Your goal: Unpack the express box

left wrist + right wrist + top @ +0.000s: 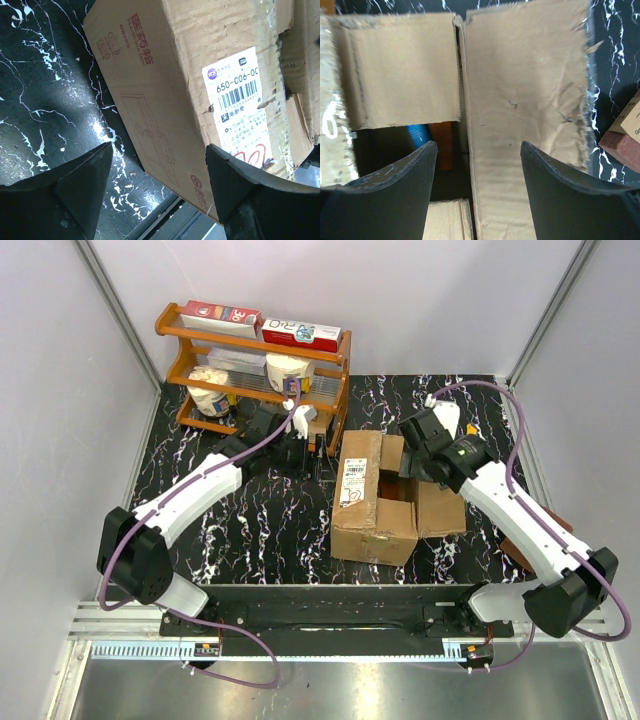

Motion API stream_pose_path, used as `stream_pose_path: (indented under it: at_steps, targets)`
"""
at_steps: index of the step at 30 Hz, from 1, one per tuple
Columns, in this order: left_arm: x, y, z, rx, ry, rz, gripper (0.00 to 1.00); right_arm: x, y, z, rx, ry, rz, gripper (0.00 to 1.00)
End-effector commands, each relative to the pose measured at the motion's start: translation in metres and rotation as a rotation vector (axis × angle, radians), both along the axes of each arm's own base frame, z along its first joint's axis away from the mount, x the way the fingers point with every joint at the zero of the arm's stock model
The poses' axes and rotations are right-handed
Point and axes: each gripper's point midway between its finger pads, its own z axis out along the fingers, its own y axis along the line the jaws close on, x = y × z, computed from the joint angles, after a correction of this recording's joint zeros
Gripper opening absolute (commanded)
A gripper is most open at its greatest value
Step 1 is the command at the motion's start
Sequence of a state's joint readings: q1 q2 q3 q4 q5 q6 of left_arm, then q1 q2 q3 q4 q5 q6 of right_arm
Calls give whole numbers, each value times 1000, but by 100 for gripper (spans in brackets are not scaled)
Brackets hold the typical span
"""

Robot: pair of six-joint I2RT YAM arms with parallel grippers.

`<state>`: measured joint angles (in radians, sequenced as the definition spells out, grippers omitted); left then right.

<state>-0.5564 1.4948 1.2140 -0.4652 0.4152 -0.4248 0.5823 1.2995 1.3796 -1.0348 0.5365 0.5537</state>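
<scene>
Inside the express box [372, 510], near the desk's [250, 530] middle, only bits of something blue [419, 134] and something orange [443, 145] showed — its flaps [405, 70] hid the rest. The left claw [160, 146] and right claw [478, 142] both gaped wide, grasping nothing.

The left arm [200, 490] reaches far forward and leans to the right. The left tool [305, 452] has its two fingers [75, 195] wide apart and holds nothing. The right arm [510, 505] bends and leans left. The right tool [415, 455] points down, its fingers [570, 195] apart, holding nothing.
</scene>
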Motion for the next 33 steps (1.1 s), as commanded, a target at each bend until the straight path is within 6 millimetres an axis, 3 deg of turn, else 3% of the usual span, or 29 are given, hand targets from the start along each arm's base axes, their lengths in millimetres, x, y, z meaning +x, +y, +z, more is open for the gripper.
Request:
stream_pose_path:
  at_steps: [1,6,9,13,14,18,24,26,28,33]
  targets:
    - [9,-2,45,-44,-135,0,80,4,7,-24,24,33,-7,73]
    - [8,-8,58,-45,-197,-4,82,2,14,-53,69,65,10,69]
    - [10,-11,59,-26,-215,5,83,2,25,-62,129,69,19,58]
    - [15,-17,59,25,-228,29,85,4,33,-62,189,54,9,38]
    - [18,-16,58,47,-236,48,85,5,33,-59,197,43,2,27]
    - [13,-28,52,110,-236,50,88,5,32,-56,201,30,-7,7]
    - [13,-41,48,251,-333,90,99,3,30,-57,195,43,-13,2]
    - [22,-36,45,354,-414,132,99,2,30,-58,196,46,-15,2]
    - [19,-43,40,431,-486,108,99,2,31,-57,198,45,-11,2]
    - [15,-56,35,470,-553,84,99,2,31,-57,198,48,-6,3]
